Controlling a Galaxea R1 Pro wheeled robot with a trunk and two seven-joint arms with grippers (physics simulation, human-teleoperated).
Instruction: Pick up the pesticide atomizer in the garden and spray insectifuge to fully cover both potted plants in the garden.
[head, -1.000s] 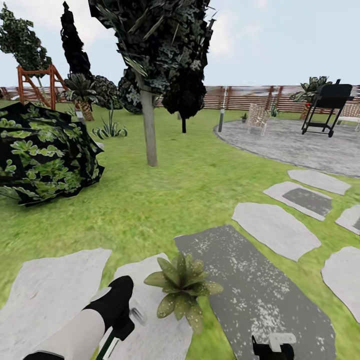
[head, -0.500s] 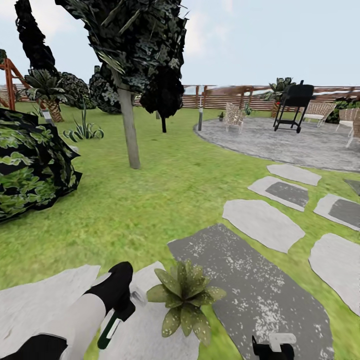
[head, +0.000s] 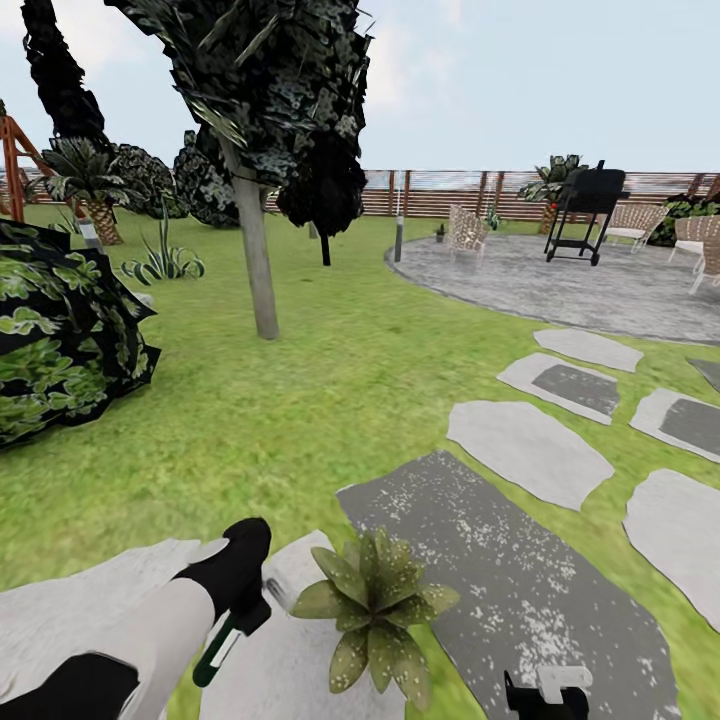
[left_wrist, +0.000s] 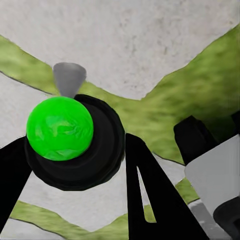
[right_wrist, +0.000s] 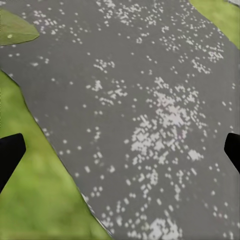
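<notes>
Out on the lawn among pale stepping stones (head: 525, 448), the left end effector (head: 240, 612), clamped on the pesticide atomizer (left_wrist: 67, 135), should aim its nozzle squarely at the potted plant (head: 378, 605) just beside it; the right end effector (right_wrist: 120, 150) hangs wide open, empty.

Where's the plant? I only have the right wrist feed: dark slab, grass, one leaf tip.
Observer: In the head view, the plant sits between the two arms, beside the left edge of that dark slab.
Operator: Atomizer?
Observer: The left gripper has it. The atomizer sits between the fingers, green top toward the wrist camera.
Operator: Aimed at the plant?
Observer: I can't confirm that. In the left wrist view its grey nozzle is over pale stone and grass.
</notes>
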